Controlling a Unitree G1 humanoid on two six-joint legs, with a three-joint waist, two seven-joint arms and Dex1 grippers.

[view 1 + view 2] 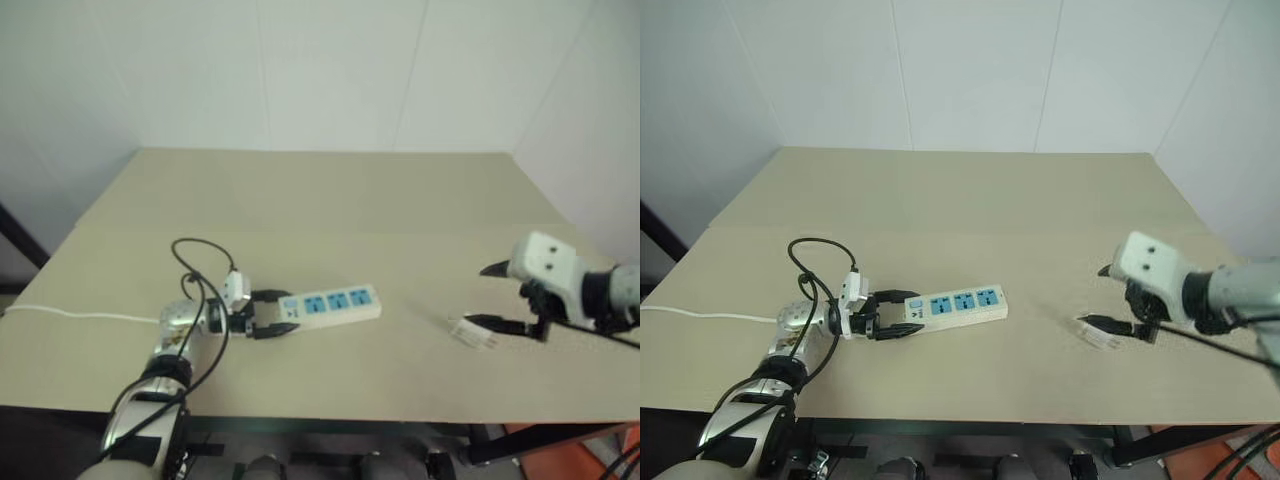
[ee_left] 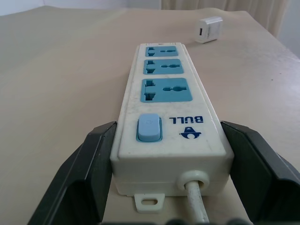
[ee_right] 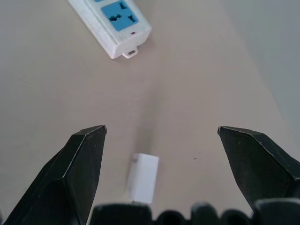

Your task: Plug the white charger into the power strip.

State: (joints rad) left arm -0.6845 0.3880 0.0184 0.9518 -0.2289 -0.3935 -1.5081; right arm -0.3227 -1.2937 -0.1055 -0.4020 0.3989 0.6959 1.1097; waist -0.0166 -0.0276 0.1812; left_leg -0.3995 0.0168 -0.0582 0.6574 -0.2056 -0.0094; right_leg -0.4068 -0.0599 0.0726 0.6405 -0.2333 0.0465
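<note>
My left claw (image 1: 272, 317) pinches the strip (image 1: 335, 303) by its switch end near the table's (image 1: 330, 200) front edge to steady it, while my right claw (image 3: 157, 136), spread wide, hovers over the charger (image 3: 142, 184) lying toward the right edge, ready to grasp.

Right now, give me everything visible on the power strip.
The power strip is a long white plastic bar lying flat on the tan table. It has three blue sockets in a row, all empty, then a blue switch and a BULL logo at the cord end, with a small mounting tab below. A thin white cord leaves that end. The left claw is shut on its switch end, one finger along each side.
</note>
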